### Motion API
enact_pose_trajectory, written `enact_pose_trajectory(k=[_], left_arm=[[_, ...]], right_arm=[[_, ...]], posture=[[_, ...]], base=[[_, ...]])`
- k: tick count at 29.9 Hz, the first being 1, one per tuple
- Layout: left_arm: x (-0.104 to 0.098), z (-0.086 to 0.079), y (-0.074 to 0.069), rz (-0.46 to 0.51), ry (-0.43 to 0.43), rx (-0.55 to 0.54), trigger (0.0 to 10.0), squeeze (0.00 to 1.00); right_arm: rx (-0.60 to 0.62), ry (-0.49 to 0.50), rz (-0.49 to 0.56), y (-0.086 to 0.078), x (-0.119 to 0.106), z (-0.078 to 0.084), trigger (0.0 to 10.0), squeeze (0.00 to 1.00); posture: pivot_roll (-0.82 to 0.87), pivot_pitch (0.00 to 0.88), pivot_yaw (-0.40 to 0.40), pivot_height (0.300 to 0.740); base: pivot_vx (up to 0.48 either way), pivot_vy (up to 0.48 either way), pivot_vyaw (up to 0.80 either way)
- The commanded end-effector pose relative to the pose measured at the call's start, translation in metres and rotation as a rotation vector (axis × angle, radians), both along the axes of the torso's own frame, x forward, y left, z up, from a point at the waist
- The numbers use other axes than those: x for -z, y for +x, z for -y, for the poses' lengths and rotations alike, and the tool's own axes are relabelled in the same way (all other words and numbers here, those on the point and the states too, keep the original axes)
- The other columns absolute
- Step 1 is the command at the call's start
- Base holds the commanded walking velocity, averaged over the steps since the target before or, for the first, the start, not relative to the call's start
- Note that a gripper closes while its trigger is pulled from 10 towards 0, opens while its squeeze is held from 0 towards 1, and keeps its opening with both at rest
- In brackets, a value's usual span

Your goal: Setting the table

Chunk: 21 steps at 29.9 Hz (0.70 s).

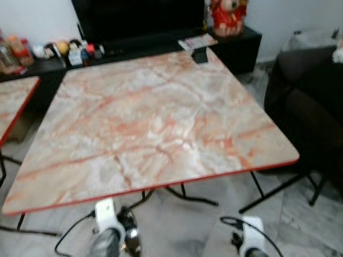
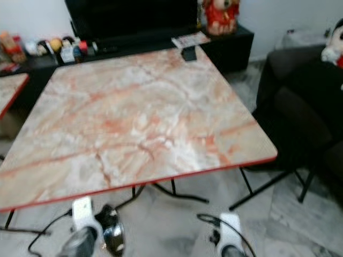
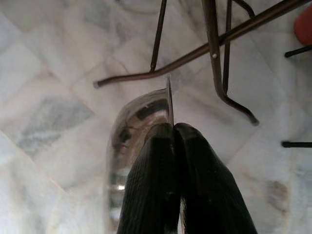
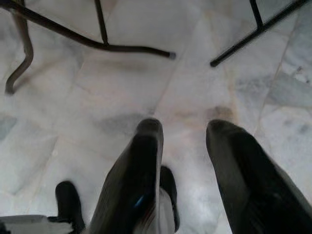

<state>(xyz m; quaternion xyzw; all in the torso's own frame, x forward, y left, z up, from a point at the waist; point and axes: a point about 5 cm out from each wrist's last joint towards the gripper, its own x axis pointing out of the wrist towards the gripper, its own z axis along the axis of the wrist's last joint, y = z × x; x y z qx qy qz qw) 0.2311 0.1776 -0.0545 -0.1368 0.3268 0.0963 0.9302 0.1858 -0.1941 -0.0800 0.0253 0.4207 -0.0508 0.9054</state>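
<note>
The left gripper [image 3: 173,129] is low, below the near edge of the desk [image 1: 161,118], squeezed tight on the rim of a shiny metal bowl [image 3: 139,117]. The right gripper [image 4: 183,129] hangs over the floor [image 4: 204,92] with its fingers apart, holding nothing.

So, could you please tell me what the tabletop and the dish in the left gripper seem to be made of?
Tabletop: glossy marble-patterned surface with orange veins and a red edge, probably laminate rather than stone. Dish: shiny metal, likely stainless steel, judging by its mirror-like reflections and thin rim, pinched by the left gripper.
</note>
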Motion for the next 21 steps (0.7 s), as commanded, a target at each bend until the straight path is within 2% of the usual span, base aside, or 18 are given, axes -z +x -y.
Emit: enact_pose_trajectory(k=[1, 7, 16, 21], left_arm=[[0.002, -0.014, -0.006, -0.020, 0.040, -0.027, 10.0, 0.00], [0.003, -0.014, -0.008, -0.028, 0.040, -0.038, 10.0, 0.00], [0.004, -0.013, -0.009, -0.028, 0.020, -0.094, 10.0, 0.00], [0.007, -0.014, -0.013, -0.040, 0.024, -0.109, 10.0, 0.00]], right_arm=[[-0.019, 0.026, 0.001, 0.002, 0.000, -0.011, 10.0, 0.00], [-0.027, 0.033, 0.006, 0.004, 0.000, -0.013, 10.0, 0.00], [-0.093, 0.011, 0.016, 0.013, -0.005, -0.009, 10.0, 0.00], [-0.102, 0.011, 0.025, 0.018, -0.008, -0.011, 10.0, 0.00]], posture=[[-0.19, 0.000, 0.060, 0.740], [-0.19, 0.000, 0.054, 0.740], [-0.16, 0.000, -0.008, 0.740], [-0.15, 0.000, -0.003, 0.740]], base=[[0.000, 0.000, 0.00], [0.000, 0.000, 0.00], [0.000, 0.000, 0.00], [0.000, 0.000, 0.00]])
